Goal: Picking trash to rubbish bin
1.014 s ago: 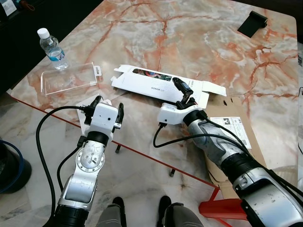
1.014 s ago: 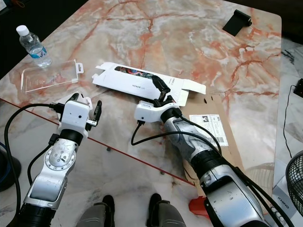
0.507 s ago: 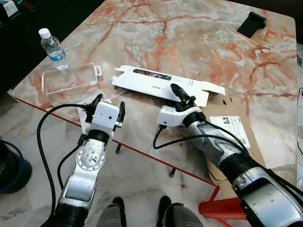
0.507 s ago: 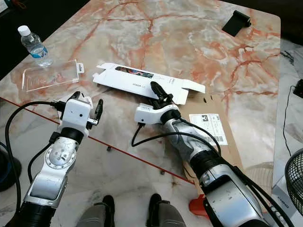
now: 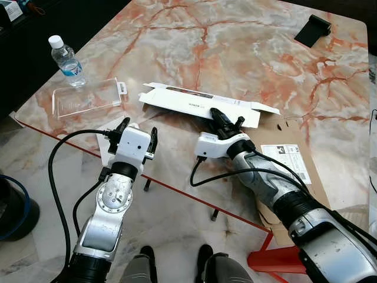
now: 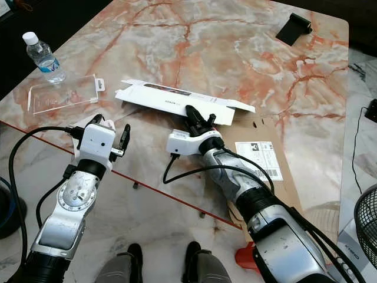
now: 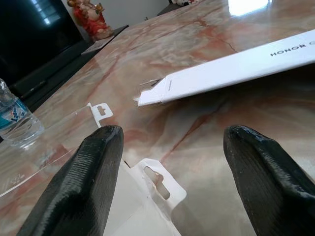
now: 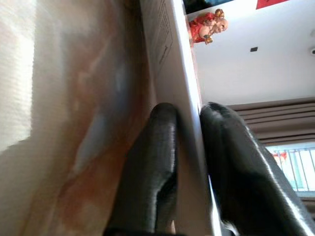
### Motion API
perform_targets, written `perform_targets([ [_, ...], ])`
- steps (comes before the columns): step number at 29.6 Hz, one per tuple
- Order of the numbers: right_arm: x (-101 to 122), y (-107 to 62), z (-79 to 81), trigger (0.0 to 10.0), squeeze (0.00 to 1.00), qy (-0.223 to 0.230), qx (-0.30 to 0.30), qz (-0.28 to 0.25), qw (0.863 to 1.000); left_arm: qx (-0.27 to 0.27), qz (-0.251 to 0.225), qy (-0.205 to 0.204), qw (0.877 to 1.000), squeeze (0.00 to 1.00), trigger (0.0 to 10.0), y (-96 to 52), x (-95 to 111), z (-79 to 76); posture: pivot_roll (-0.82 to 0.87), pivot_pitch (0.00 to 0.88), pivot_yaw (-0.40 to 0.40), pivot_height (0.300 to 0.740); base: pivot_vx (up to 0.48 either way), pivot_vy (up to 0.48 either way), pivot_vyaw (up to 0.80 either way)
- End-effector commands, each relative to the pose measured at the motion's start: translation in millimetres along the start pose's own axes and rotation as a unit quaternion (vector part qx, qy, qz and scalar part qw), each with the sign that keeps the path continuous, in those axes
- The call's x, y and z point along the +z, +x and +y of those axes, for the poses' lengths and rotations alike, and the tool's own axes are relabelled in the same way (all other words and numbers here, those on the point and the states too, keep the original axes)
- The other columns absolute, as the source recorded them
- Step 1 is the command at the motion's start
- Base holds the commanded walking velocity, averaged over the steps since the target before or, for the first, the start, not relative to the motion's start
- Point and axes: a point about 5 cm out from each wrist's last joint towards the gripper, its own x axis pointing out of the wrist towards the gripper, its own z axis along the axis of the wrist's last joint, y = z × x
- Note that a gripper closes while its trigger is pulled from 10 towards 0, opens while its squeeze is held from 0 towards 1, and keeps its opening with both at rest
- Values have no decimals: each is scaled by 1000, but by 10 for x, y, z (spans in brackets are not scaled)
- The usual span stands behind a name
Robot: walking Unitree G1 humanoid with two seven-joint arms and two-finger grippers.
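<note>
The right arm stretches forward across the near edge of the marble table (image 5: 247,53), forearm low over a flat piece of brown cardboard (image 5: 306,177). Its wrist is turned so the right gripper (image 5: 224,119) points away from the robot, and its two black fingers (image 8: 157,162) are pinched on the near edge of a long white flattened box (image 5: 194,105). That edge is raised off the table, so the box tilts up toward the robot, while its far edge appears to rest on the marble.

The left arm is bent at the elbow, its white wrist block held upright at the table's near edge. The left gripper (image 5: 136,128) has its fingers (image 7: 88,177) spread wide, holding nothing, above a small white card with a hang tab (image 7: 157,182).

Farther left on the table lie a clear plastic package (image 5: 85,99) and, just beyond it, an upright water bottle (image 5: 66,60). A small black object (image 5: 313,28) sits at the far right corner.
</note>
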Motion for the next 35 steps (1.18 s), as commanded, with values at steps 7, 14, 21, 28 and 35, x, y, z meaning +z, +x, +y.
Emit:
perform_targets([
  [7,36,11,-2,0,0,4,-5,-5,1000,-8,7,7,1000,0,10000,-21,-40,-24,134,280,-28,740,0,0,0],
  [14,10,104,-194,941,0,63,-53,18,996,12,-1,10,1000,0,10000,25,-39,22,138,250,-19,740,0,0,0],
  [21,129,216,-690,10000,0,134,-175,-12,975,45,-21,-19,999,0,10000,114,-2,97,136,212,-16,740,0,0,0],
  [28,259,188,-807,10000,0,344,-204,-49,915,54,-35,-34,997,0,10000,163,34,92,129,186,-15,740,0,0,0],
  [35,380,88,-678,10000,0,623,-180,-57,759,61,-39,-28,997,0,10000,182,38,140,127,172,-6,740,0,0,0],
])
